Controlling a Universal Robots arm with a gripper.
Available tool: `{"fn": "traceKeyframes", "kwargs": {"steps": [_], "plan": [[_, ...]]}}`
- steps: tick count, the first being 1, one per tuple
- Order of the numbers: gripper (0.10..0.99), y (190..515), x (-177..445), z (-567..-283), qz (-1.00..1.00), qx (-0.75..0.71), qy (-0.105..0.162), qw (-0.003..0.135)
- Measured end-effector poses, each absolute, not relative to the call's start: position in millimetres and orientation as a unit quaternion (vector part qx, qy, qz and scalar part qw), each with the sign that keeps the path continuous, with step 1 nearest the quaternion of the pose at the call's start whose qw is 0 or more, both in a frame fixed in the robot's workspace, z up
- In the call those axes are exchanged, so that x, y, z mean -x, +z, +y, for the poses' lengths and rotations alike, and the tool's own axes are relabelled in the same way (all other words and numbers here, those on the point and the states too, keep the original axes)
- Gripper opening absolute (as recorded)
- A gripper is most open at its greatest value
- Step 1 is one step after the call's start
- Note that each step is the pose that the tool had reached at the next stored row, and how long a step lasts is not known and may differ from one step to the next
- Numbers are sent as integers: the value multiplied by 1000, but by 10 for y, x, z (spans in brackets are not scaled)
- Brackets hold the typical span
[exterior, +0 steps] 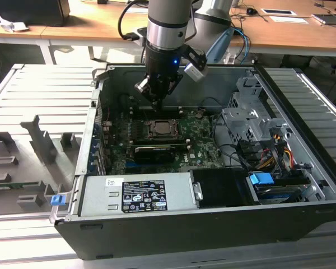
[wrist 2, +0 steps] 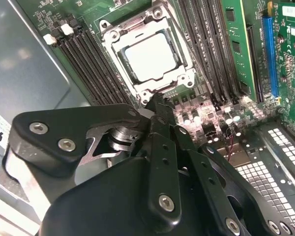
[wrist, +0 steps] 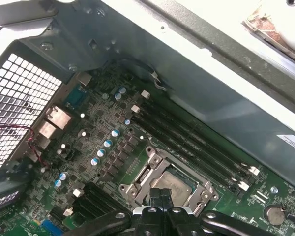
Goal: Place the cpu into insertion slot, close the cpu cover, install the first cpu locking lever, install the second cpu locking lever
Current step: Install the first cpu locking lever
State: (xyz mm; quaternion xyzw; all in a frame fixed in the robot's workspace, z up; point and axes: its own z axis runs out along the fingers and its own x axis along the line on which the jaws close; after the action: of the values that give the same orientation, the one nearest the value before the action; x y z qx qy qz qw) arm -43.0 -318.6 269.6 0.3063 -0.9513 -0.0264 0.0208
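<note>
The cpu (wrist 2: pixel 150 56) is a light, stiff, thin plate with a smooth metal top, so you should expect it to slip under flat pads. It is also fragile: the contacts beneath it do not forgive a tilt or a push. If you ever need to take it, grip two opposite edges, level, and never press on the face.

Right now it lies flat inside the insertion slot (exterior: pixel 163 129), its pale top showing through the square window of the cpu cover (wrist 2: pixel 181 59). The cover is thin sheet metal, springy rather than rigid. It appears to be folded down over the slot, though from these angles I cannot tell you whether it is fully seated or whether either locking lever is hooked.

In the second wrist view, your gripper (wrist 2: pixel 156 104) has its two fingers brought together into a single narrow tip, and I can see nothing held between them. That tip sits just beside the insertion slot, at the edge of the cover's frame, and it looks close enough to be touching the hardware there, but the contact itself is hidden behind the fingers. In the exterior view the tool hangs just behind the slot, pointing down at it.
</note>
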Motion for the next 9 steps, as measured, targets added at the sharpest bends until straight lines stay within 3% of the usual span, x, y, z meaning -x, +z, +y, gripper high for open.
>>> {"fn": "traceKeyframes", "kwargs": {"steps": [9], "plan": [[106, 2696, 438, -3187, -936, -350, -25, 22]]}}
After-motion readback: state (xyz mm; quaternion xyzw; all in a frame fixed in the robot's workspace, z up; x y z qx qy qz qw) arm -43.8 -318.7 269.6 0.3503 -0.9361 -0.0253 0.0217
